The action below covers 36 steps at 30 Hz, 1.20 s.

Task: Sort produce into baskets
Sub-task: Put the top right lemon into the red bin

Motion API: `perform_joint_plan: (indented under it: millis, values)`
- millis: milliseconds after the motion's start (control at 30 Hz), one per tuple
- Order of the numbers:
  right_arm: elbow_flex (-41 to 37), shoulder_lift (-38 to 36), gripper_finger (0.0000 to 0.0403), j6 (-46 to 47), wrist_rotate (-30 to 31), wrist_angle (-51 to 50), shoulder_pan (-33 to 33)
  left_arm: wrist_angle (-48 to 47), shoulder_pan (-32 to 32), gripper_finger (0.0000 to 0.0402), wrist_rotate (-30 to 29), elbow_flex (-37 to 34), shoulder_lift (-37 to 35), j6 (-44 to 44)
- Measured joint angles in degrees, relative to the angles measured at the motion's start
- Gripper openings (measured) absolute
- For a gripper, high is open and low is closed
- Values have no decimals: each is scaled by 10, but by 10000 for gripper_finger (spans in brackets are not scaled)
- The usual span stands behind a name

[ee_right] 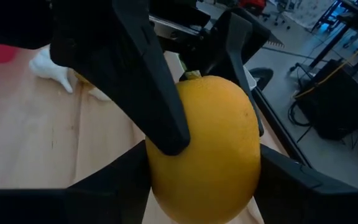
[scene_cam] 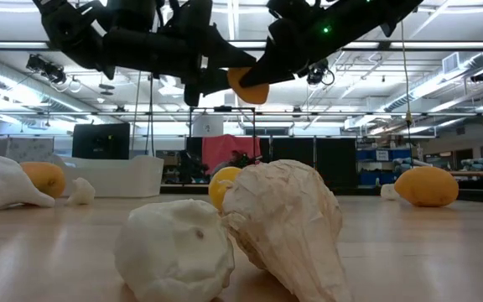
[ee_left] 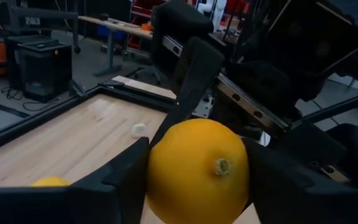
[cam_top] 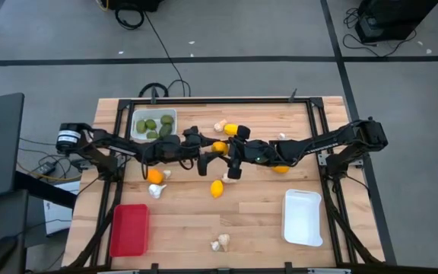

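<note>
Pale wooden planks make up the table [cam_top: 188,221], framed by dark rails, on a grey floor crossed by cables; level across it, a large workshop with ceiling lights and dark screens fills the background.

Both arms meet above the middle of the table. A yellow-orange fruit [cam_top: 219,147] hangs in the air between them. The left gripper [ee_left: 194,180] has a finger pressed to each side of it, and the right gripper [ee_right: 201,168] clasps the same fruit from the opposite direction, its own fingers flanking it, one left finger crossing in front.

A white tray [cam_top: 153,125] at the far left holds dark green fruits [cam_top: 151,125]. A red tray [cam_top: 129,230] sits at the near left and a second white tray [cam_top: 303,217] at the near right, both well apart from the grippers. More yellow fruits [cam_top: 217,189] and whitish garlic pieces [cam_top: 220,243] lie scattered on the wood.
</note>
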Motion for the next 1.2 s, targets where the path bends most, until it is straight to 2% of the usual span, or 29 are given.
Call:
perform_joint_plan:
  millis: [100,267,400,500,667,800,933,1067,1200]
  values:
    - [2,1,264,20,3,0,0,-68,0,214,1,4,-35,24]
    - [0,0,307,77,24,-40,-2,-334,0,219,-12,45,-147,74]
    - [0,0,321,87,38,-75,-21,-555,-12,221,-14,95,-205,55]
    - [0,0,320,96,7,-97,-55,-678,-38,222,-4,117,-227,16]
    - [0,0,312,107,-31,-115,-100,-756,-106,222,37,124,-260,-91]
    - [0,0,311,80,-40,-113,-133,-830,-180,222,38,124,-283,-194]
    - [-11,0,311,55,-99,-118,-164,-868,-261,223,36,124,-296,-312]
    - [-36,0,312,17,-124,-89,-178,-895,-344,223,37,124,-301,-412]
    - [-46,0,312,-27,-163,-72,-183,-959,-422,223,39,124,-299,-513]
